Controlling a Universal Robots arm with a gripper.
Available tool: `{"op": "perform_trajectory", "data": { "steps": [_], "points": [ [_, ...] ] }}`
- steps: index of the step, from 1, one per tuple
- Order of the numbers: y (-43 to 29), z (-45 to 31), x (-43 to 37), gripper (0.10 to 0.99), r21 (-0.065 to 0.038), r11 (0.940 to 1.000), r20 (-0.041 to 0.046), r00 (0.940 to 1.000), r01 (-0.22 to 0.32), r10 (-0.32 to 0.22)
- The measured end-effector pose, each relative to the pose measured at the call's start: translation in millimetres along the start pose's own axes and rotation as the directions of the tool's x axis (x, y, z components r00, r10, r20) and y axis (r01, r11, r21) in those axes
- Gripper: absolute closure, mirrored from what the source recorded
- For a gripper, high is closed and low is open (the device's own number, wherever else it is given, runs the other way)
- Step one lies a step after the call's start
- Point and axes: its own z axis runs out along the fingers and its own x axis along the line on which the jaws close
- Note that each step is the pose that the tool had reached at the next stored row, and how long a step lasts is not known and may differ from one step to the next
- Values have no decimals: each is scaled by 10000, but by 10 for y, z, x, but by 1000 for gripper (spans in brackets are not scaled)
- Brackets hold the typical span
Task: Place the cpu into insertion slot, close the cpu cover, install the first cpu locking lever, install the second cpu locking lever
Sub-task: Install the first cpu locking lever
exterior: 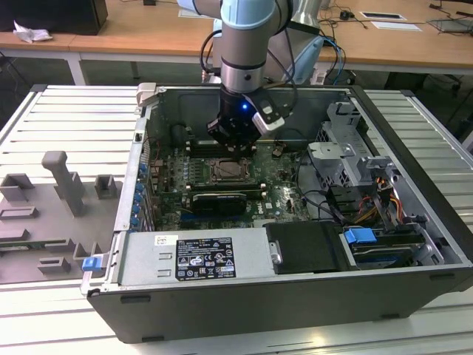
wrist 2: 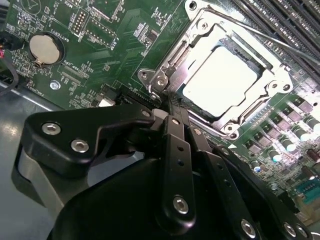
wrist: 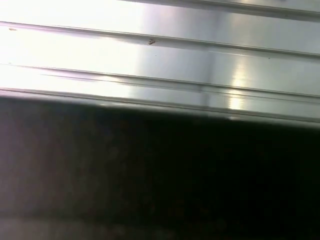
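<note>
the cpu (wrist 2: 224,82) sits in the insertion slot (wrist 2: 260,61) at upper right, the cpu cover (wrist 2: 192,47) down over it. the gripper (wrist 2: 170,107) is clenched with nothing in it at the cover's corner; whether the levers are locked, i cannot tell.

case (exterior: 414,244): on the ribbed table (exterior: 66,111), open
motherboard (exterior: 222,188): in the case, toward the exterior view's left
cpu (wrist 2: 220,82): in the slot (wrist 2: 197,75), under the cover (wrist 2: 250,107)
gripper (exterior: 235,144): above the slot's far edge
drive cage (exterior: 340,148): right of the motherboard
</note>
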Motion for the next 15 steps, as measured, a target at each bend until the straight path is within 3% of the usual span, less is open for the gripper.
{"op": "perform_trajectory", "data": {
  "steps": [2,4,8,15],
  "points": [
    [0,1,0,980,-86,10000,8,10000,-2,2],
    [4,-15,-2,980,-110,9999,19,10000,-3,3],
    [3,-162,-3,980,-95,10000,11,10000,-2,2],
    [-21,-162,0,980,-96,10000,10,10000,-3,3]
  ]
}}
